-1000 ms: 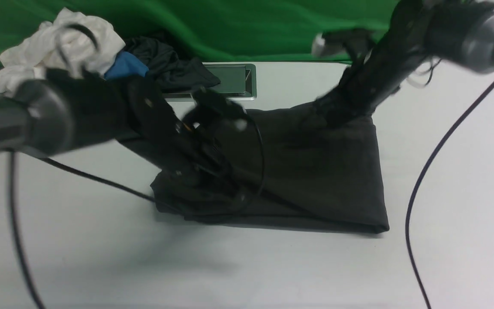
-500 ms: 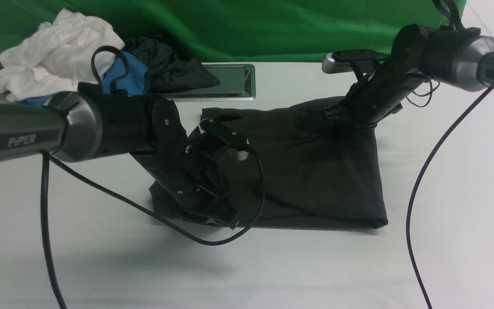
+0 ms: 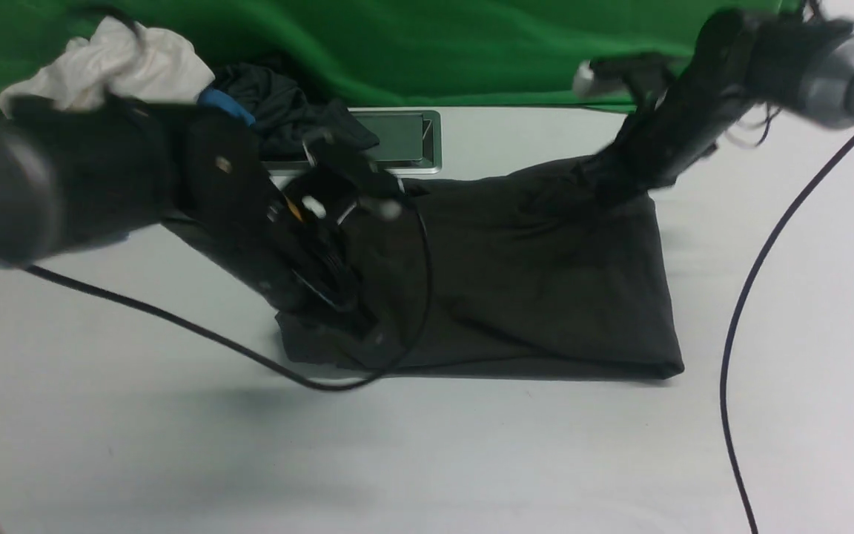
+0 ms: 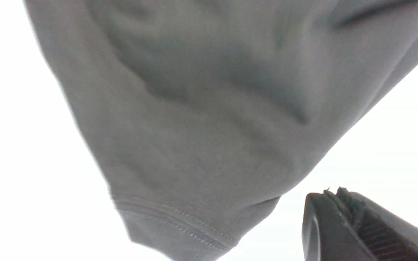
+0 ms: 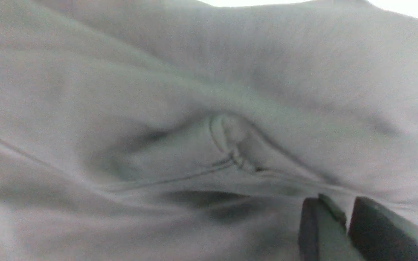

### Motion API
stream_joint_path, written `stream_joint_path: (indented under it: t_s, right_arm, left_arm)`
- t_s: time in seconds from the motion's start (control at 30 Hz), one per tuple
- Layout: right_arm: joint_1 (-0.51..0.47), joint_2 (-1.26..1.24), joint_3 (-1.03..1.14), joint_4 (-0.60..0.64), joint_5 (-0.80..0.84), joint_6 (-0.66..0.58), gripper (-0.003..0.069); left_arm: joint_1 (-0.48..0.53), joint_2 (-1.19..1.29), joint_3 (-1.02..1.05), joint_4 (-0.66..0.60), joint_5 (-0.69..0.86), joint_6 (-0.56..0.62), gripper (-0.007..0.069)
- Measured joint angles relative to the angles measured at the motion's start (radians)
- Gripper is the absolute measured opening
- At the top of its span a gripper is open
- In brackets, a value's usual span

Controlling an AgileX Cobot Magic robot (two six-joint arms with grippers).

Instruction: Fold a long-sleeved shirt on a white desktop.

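**Folded shirt between two grippers**

On the white desktop (image 3: pixel 138 445), the long-sleeved shirt (image 3: pixel 531 289) lies as a roughly rectangular dark bundle at centre, its long axis running left to right across the front view.

Far left, at the back, a heap of white, blue and dark garments (image 3: pixel 138 63) sits against the green cloth (image 3: pixel 434 44), beside the silver cable hatch (image 3: pixel 405 141).

Left of centre, the left gripper (image 3: pixel 356 334) is raised above the near-left corner of the shirt. Its wrist view shows one dark finger (image 4: pixel 357 228) beside a hemmed corner of cloth with nothing visibly pinched; the jaws read as closed together and empty.

At right, the right gripper (image 3: pixel 597 189) is at the far-right edge of the shirt, where the cloth rises in a small peak toward it. Its wrist view shows two fingertips (image 5: pixel 321 232) close together over wrinkled fabric and a seam, but whether cloth is caught between them cannot be told.

Judged from this layout, any coming fold turns on the shirt lying between the arms: each arm is nearest one short end.

No writing is legible; the chest logo and neck label are not visible, and arm lettering is blurred.
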Motion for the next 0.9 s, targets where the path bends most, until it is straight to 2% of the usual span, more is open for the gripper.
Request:
stream_joint_path:
  t_s: [0.17,0.33,0.37,0.5,0.63,0.73,0.9]
  right_arm:
    - [0.0,-0.132,-0.008,-0.001,0.096,0.0,0.0146]
    - [0.0,-0.287,0.067,-0.011,0.191,0.006,0.0146]
    - [0.0,-0.37,0.142,-0.032,0.193,0.019,0.0146]
    - [0.0,-0.57,0.323,-0.065,0.174,0.062,0.0141]
    - [0.0,-0.812,0.58,-0.074,0.125,0.104,0.0091]
    - [0.0,-1.009,0.77,-0.075,0.08,0.148,0.0035]
    - [0.0,-1.252,1.002,-0.076,0.028,0.206,0.0029]
  left_arm:
    - [0.0,-0.191,0.014,0.0,-0.038,-0.008,0.0052]
    - [0.0,-0.465,0.177,-0.008,-0.231,-0.034,0.0052]
    - [0.0,-0.59,0.276,-0.015,-0.29,-0.04,0.0052]
    - [0.0,-0.832,0.483,-0.033,-0.419,-0.041,0.0052]
    - [0.0,-1.053,0.665,-0.034,-0.567,-0.041,0.0052]
    - [0.0,-1.192,0.768,-0.034,-0.669,-0.041,0.0052]
    - [0.0,-1.298,0.842,-0.034,-0.715,-0.041,0.0058]
